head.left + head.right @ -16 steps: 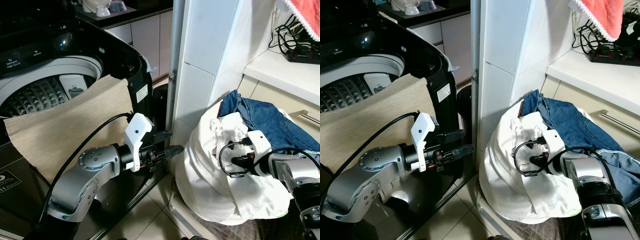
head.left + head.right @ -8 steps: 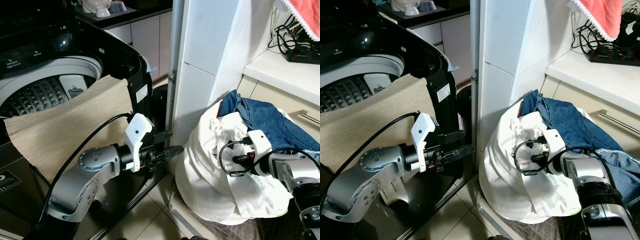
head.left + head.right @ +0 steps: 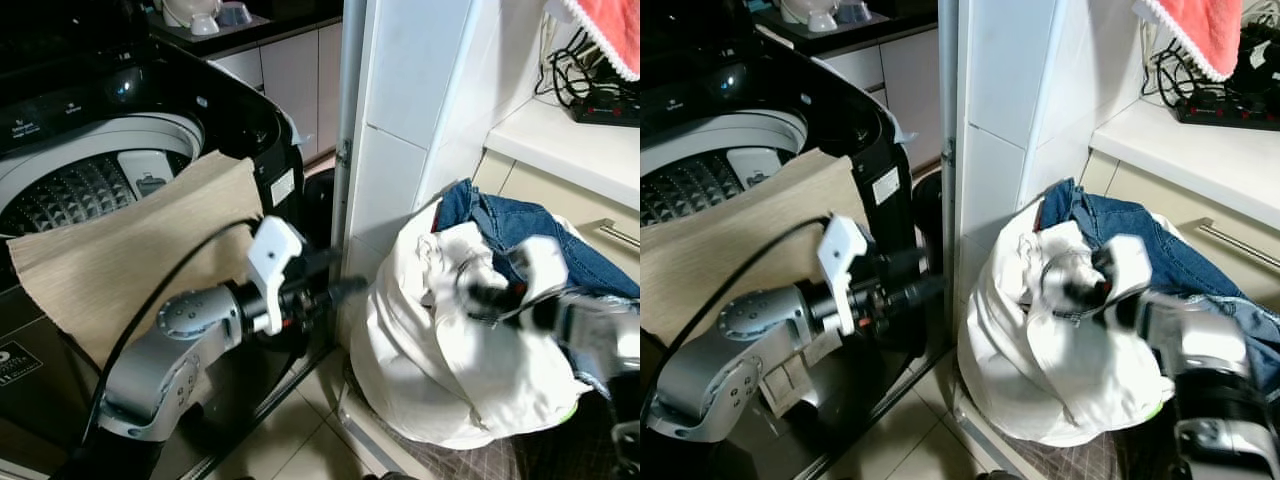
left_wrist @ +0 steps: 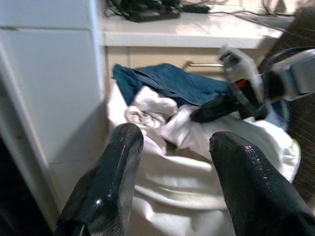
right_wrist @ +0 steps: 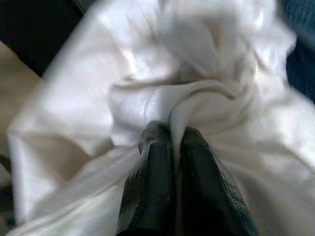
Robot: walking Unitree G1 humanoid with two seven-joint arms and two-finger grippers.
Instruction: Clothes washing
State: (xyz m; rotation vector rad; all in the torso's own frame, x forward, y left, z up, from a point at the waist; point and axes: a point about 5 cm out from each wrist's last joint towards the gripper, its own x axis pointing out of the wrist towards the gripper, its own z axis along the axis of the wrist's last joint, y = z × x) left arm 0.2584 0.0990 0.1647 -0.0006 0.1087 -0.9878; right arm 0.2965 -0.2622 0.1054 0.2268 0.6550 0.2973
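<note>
You have the washing machine (image 3: 95, 150) at far left, a beige cloth (image 3: 120, 250) draped over its rim. Beside it, toward the white laundry pile (image 3: 440, 350), your left gripper (image 4: 170, 147) hovers spread wide, holding nothing. On the pile, your right gripper (image 5: 172, 142) (blurred in the head views) pinches a white fold, blue jeans (image 3: 530, 235) just behind.

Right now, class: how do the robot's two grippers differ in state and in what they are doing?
The left gripper is open and holds nothing, while the right gripper is shut on a fold of the white cloth. The left gripper hangs in the air beside the washer; the right gripper is at the laundry pile, blurred by motion. Both point toward that pile.
</note>
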